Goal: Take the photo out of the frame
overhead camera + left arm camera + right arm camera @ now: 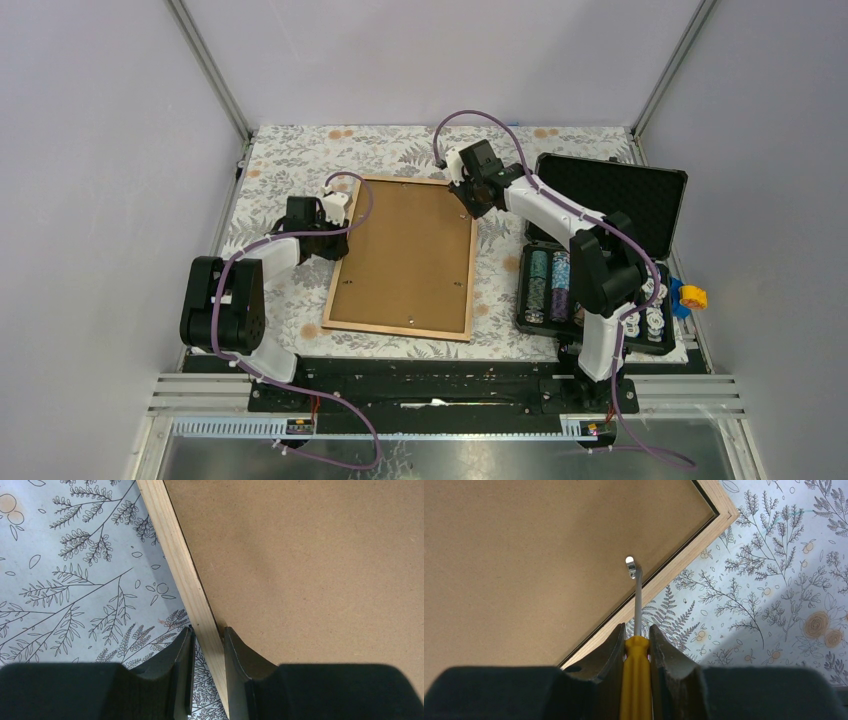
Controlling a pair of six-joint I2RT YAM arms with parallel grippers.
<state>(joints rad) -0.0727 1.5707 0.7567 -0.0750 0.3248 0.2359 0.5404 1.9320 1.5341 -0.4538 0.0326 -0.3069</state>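
Note:
The frame (410, 255) lies face down on the table, brown fibreboard back up, with a light wood edge (185, 580). The photo is hidden under the backing. My left gripper (338, 228) straddles the frame's left wood edge, one finger (182, 650) outside on the cloth and the other on the backing, shut on the edge (207, 632). My right gripper (470, 200) is near the frame's far right corner, shut on a yellow-handled screwdriver (636, 680). The screwdriver's shaft reaches a small metal tab (631, 567) on the backing beside the wood edge.
An open black case of poker chips (600, 260) stands right of the frame, lid raised at the back. A small yellow and blue object (688, 296) sits by the case's right side. A floral cloth (290, 160) covers the table.

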